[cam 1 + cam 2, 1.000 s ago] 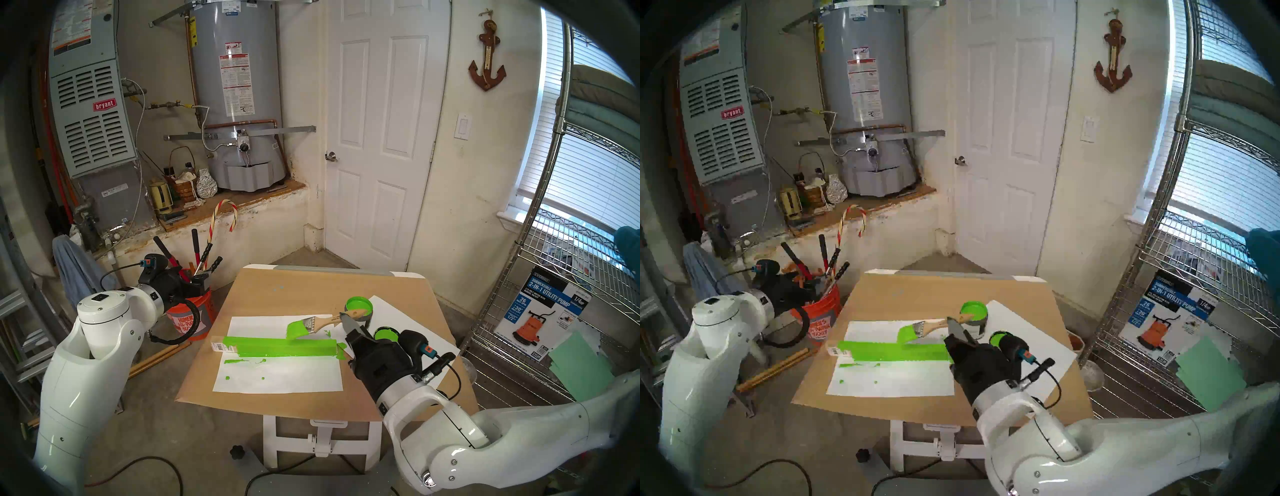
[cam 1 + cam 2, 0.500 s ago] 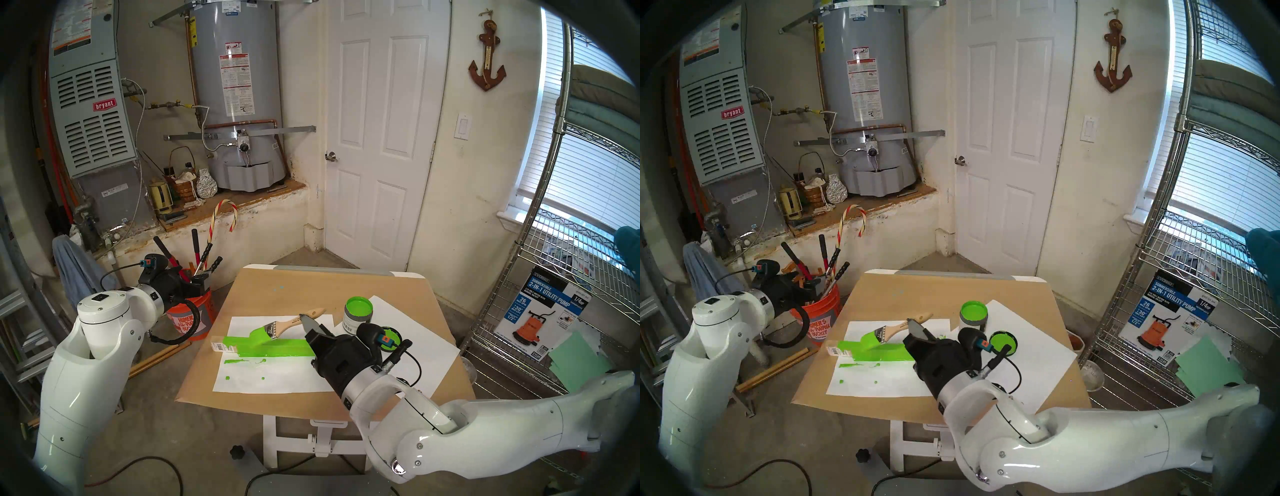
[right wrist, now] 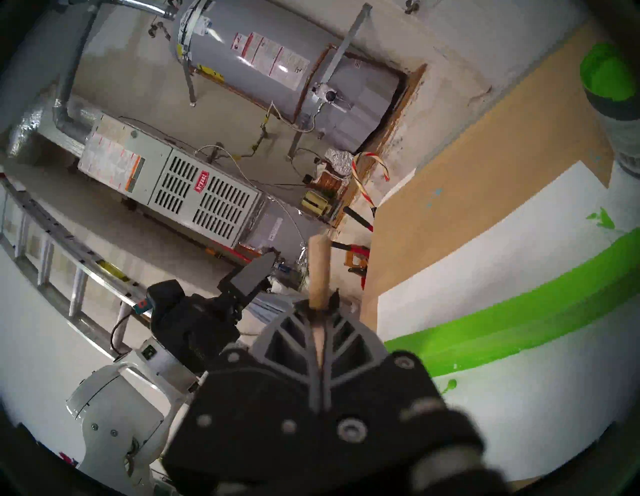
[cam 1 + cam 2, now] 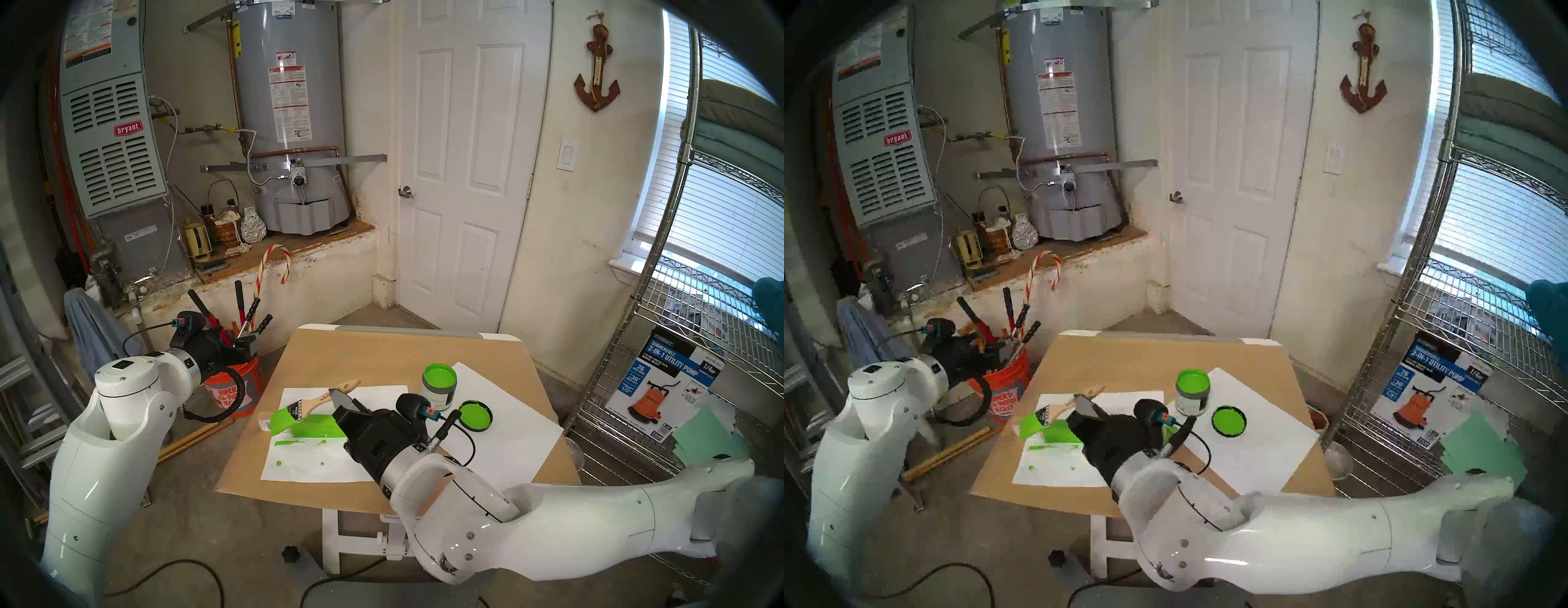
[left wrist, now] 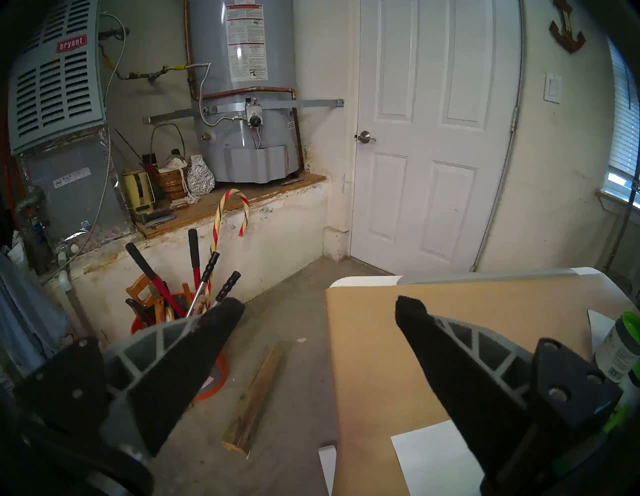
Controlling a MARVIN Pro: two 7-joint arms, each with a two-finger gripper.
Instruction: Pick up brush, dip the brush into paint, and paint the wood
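The brush (image 4: 314, 402) — pale wooden handle, silver ferrule, flat bristles glossy with lime green — is being clamped by its handle in the tightly closed right gripper (image 4: 339, 397), its bristles being pressed onto the left end of the wood (image 4: 316, 426), a long narrow strip coated wet green and lying on white paper (image 4: 322, 463). The squat paint (image 4: 439, 379) jar is standing open behind — the left gripper (image 5: 318, 304) is being held wide open and empty beside the table.

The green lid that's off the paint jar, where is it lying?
In the head views the lid lies green side up on the white paper, right of centre on the table, just right of and nearer than the paint jar.
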